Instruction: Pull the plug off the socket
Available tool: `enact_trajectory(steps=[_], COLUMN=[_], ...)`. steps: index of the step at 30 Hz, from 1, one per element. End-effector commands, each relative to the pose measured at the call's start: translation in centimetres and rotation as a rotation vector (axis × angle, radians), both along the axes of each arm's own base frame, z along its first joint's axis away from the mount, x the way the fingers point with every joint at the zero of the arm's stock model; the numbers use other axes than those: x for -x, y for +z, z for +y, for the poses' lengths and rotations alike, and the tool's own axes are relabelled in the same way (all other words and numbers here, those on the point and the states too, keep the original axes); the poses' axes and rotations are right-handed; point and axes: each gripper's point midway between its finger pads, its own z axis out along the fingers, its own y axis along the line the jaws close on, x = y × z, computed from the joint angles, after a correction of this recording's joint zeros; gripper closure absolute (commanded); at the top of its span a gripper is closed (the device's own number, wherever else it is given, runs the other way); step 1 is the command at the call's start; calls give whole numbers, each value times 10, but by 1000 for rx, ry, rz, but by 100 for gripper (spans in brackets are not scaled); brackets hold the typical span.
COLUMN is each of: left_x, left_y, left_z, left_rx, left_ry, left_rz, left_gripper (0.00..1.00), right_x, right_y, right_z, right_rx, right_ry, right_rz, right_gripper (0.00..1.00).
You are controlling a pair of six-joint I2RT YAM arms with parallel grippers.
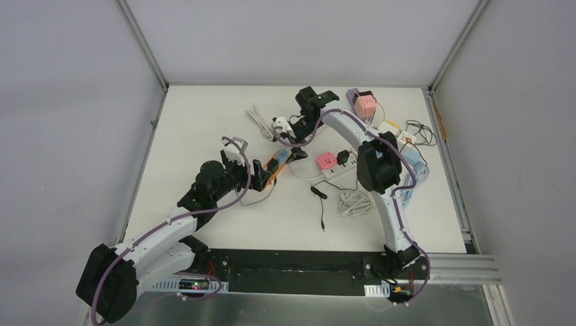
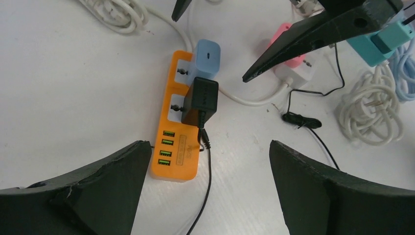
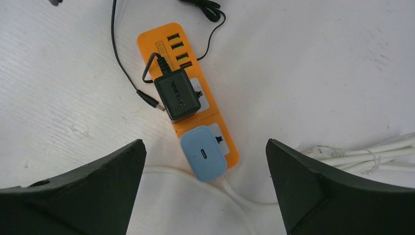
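Note:
An orange power strip (image 1: 274, 167) lies at the table's centre. A black adapter plug (image 2: 200, 100) with a thin black cord sits in its middle socket, and a light blue adapter (image 2: 208, 56) sits in the end socket. My left gripper (image 2: 209, 147) is open above the strip's USB end (image 2: 178, 156), touching nothing. My right gripper (image 3: 205, 143) is open above the blue adapter (image 3: 203, 152). From there the black plug (image 3: 177, 94) and the strip (image 3: 151, 49) lie just beyond it. Both grippers (image 1: 261, 171) (image 1: 291, 144) hover at opposite ends of the strip.
A white power strip with a pink plug (image 1: 327, 161) and a black plug (image 1: 343, 157) lies right of centre. Coiled white cables (image 1: 354, 202) (image 1: 258, 121), a loose black cord (image 1: 319, 197), a pink cube (image 1: 366, 104) and a teal adapter (image 2: 386, 41) lie around.

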Motion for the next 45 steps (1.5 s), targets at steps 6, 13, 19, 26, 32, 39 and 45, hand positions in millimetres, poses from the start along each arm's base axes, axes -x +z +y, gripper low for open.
enact_trajectory(steps=[6, 13, 19, 26, 32, 39, 45], left_x=[-11, -13, -12, -8, -1, -6, -9], left_y=[25, 26, 25, 24, 22, 16, 13], left_z=[-3, -8, -12, -3, 9, 3, -5], left_rx=[109, 187, 184, 169, 186, 177, 140], left_ry=[-5, -13, -41, -23, 19, 0, -44], left_rz=[-163, -151, -129, -114, -119, -110, -143], left_gripper=[6, 11, 12, 16, 19, 23, 22], right_x=[-18, -43, -29, -17, -15, -5, -5], right_y=[-12, -6, -11, -20, -27, -32, -36], right_z=[11, -5, -1, 13, 10, -3, -5], right_rx=[-7, -53, -43, 1, 35, 70, 69], right_ry=[26, -76, -42, -2, 20, 61, 74], right_rz=[-124, -78, -48, -90, -115, -107, -110], right_gripper=[7, 14, 21, 25, 29, 34, 37])
